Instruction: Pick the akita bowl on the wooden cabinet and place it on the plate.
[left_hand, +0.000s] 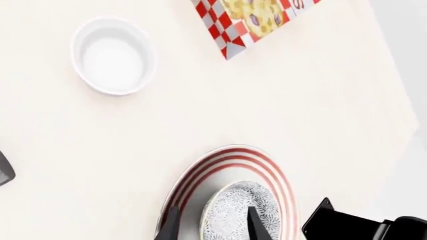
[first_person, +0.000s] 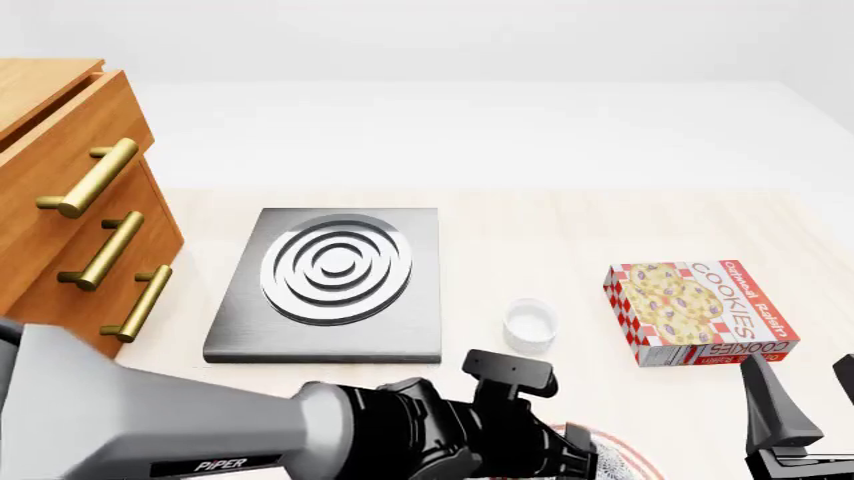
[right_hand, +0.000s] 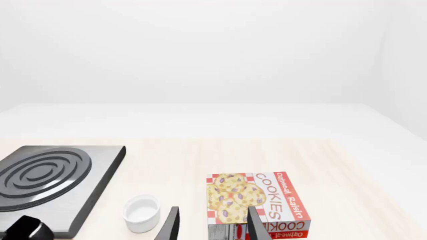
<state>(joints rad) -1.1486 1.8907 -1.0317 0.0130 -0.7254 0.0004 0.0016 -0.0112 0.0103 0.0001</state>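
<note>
The akita bowl (left_hand: 233, 210), speckled black and white, sits on the plate (left_hand: 200, 175), which is white with red rings. My left gripper (left_hand: 213, 227) hovers over them and is open. One of its fingers (left_hand: 256, 225) is over the bowl's inside, the other outside its rim above the plate. In the front view the left arm (first_person: 334, 430) covers most of the plate (first_person: 638, 455) near the table's front edge. The wooden cabinet (first_person: 67, 210) stands at the far left. My right gripper (right_hand: 213, 227) is open and empty, low at the front right (first_person: 807, 400).
A grey stove (first_person: 334, 270) with silver rings lies beside the cabinet. A small white cup (first_person: 530, 325) stands between the stove and a cookies box (first_person: 694, 312). The cup (left_hand: 113, 55) and the box (left_hand: 253, 20) lie beyond the plate.
</note>
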